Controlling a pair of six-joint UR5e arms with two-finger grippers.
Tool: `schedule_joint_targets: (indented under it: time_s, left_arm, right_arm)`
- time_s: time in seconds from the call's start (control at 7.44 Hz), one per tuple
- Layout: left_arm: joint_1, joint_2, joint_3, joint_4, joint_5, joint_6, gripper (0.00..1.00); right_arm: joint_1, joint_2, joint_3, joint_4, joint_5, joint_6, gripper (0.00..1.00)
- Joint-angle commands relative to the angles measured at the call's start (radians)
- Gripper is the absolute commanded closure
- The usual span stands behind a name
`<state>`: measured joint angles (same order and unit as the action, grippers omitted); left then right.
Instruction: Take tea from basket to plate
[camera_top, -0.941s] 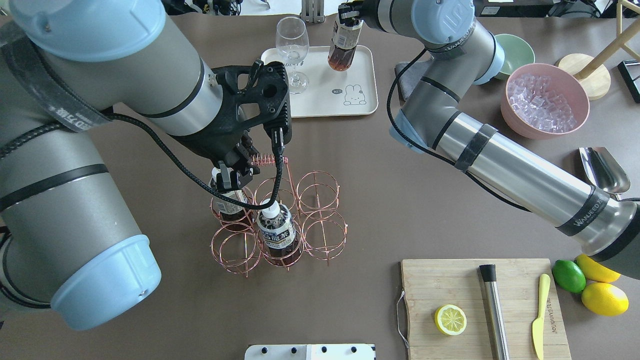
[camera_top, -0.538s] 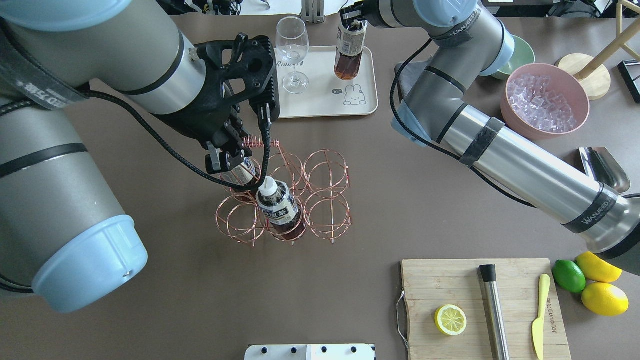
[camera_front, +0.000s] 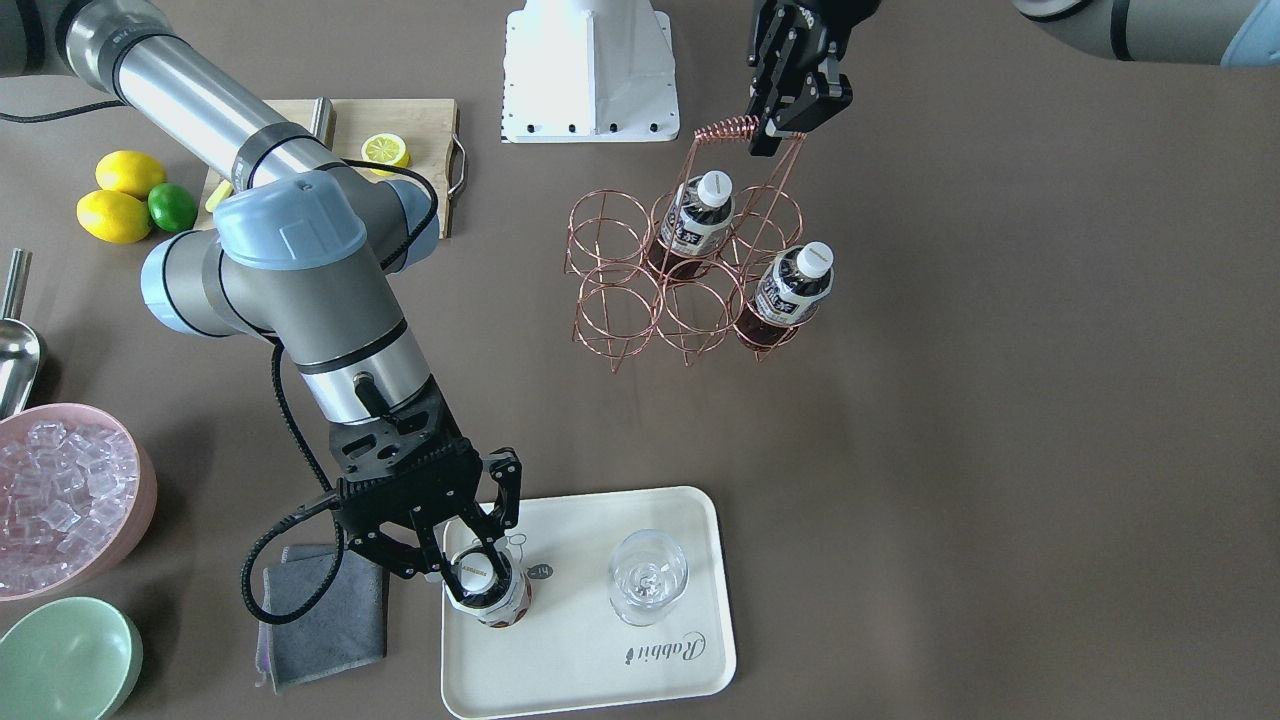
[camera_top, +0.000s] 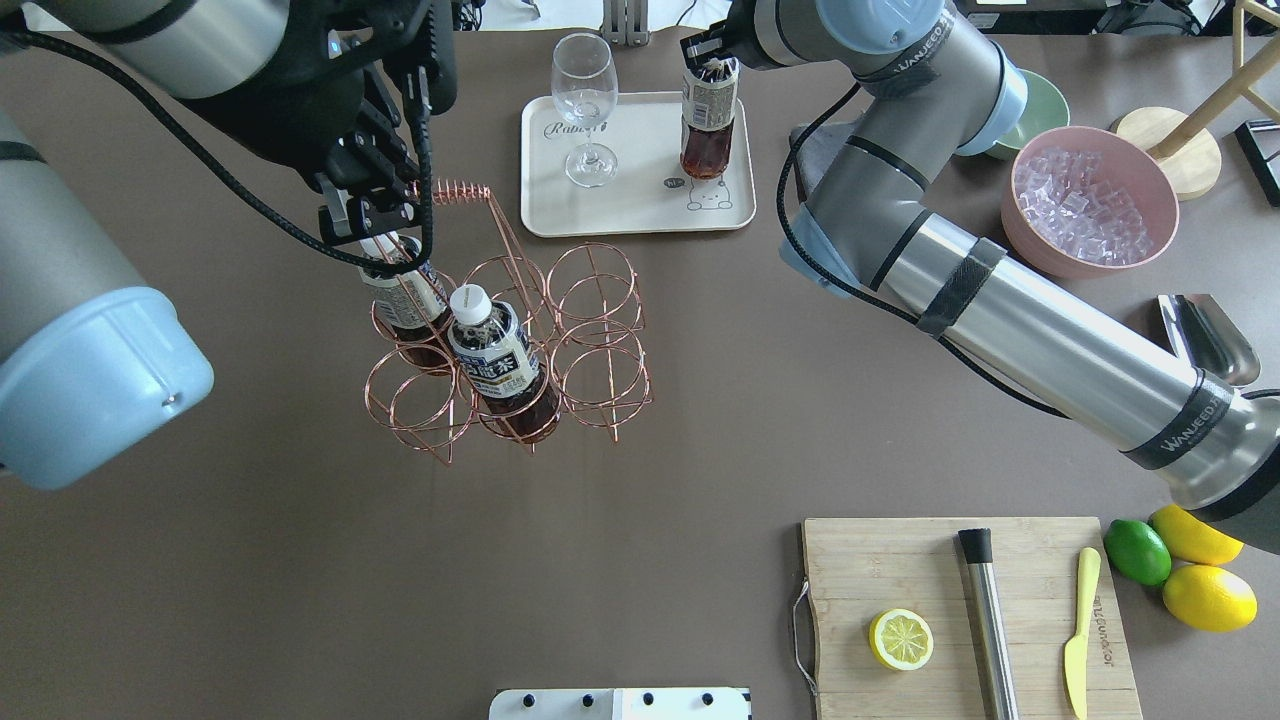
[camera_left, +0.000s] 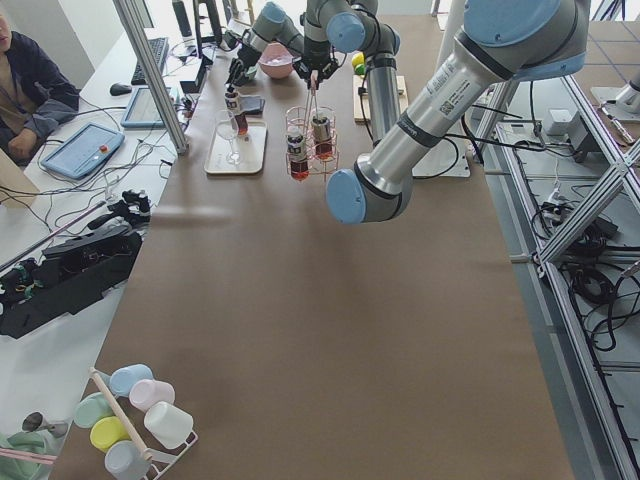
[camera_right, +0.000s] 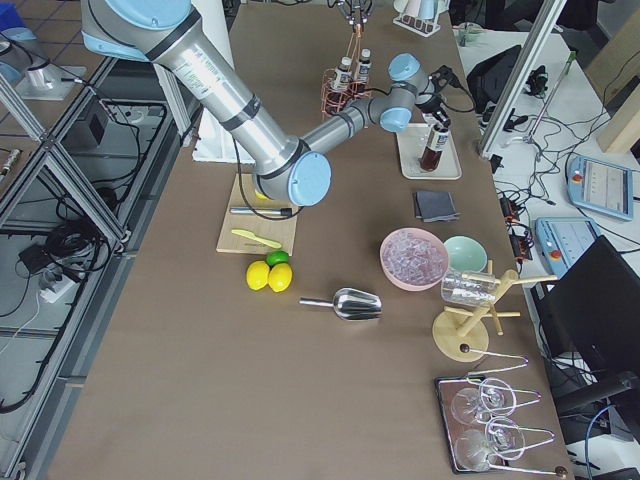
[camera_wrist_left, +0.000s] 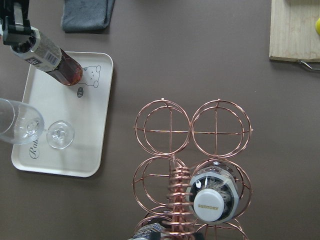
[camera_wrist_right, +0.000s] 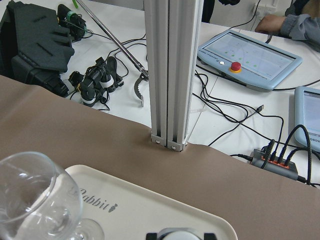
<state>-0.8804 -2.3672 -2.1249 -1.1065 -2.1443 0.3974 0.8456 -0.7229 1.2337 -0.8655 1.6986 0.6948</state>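
Right fingers (camera_front: 499, 505) pinch tea (camera_front: 487, 590) cap, upright over plate (camera_front: 600, 670); left fingers (camera_front: 765, 133) pinch basket handle (camera_front: 725, 128).

Three bottles (camera_top: 493, 352) (camera_top: 402, 292) (camera_top: 708, 115), one wire basket (camera_top: 460, 190), one tray (camera_top: 640, 205), several glasses (camera_top: 585, 90), two bowls (camera_top: 1032, 245) (camera_top: 1037, 100), two lemons (camera_top: 1210, 597) (camera_top: 1195, 535), one lime (camera_top: 1137, 552), one board (camera_top: 880, 570).

A long matte brown worktop (camera_left: 320, 330) fills the room's middle, with a silver aluminium frame post (camera_wrist_right: 172, 70) at its far edge, a white cable-strewn side bench (camera_left: 40, 205) beyond that edge, and grey tiled floor (camera_left: 595, 400) along the opposite edge.
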Motion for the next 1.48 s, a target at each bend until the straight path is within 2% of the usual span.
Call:
schedule_joint_targets:
  time_s: [0.0, 0.4, 0.67, 0.81, 1.08, 1.21, 1.34]
  left_arm:
    - [-0.19, 0.063, 0.006, 0.005, -0.11, 0.122, 1.0]
    - [-0.42, 0.163, 0.026, 0.004, -0.231, 0.153, 1.0]
    - [-0.584, 0.21, 0.114, 0.002, -0.319, 0.153, 1.0]
    - [-0.642, 0.233, 0.152, 0.001, -0.328, 0.159, 1.0]
    - [-0.696, 0.238, 0.23, 0.004, -0.322, 0.399, 1.0]
    - [-0.704, 0.235, 0.29, 0.002, -0.318, 0.551, 1.0]
    - [-0.703, 0.211, 0.378, 0.001, -0.315, 0.672, 1.0]
  right_arm:
    - [-0.013, 0.002, 0.004, -0.01, -0.008, 0.008, 0.0]
    - [-0.011, 0.0, 0.006, -0.01, -0.008, 0.006, 0.0]
    - [0.021, -0.001, 0.01, -0.015, 0.013, -0.001, 0.0]
    - [0.03, -0.009, 0.039, -0.033, 0.022, 0.0, 0.0]
    - [0.084, -0.07, 0.366, -0.451, 0.023, 0.0, 0.0]
    - [0.117, -0.131, 0.486, -0.561, 0.024, -0.001, 0.0]
    - [0.172, -0.233, 0.56, -0.576, 0.085, -0.001, 0.0]
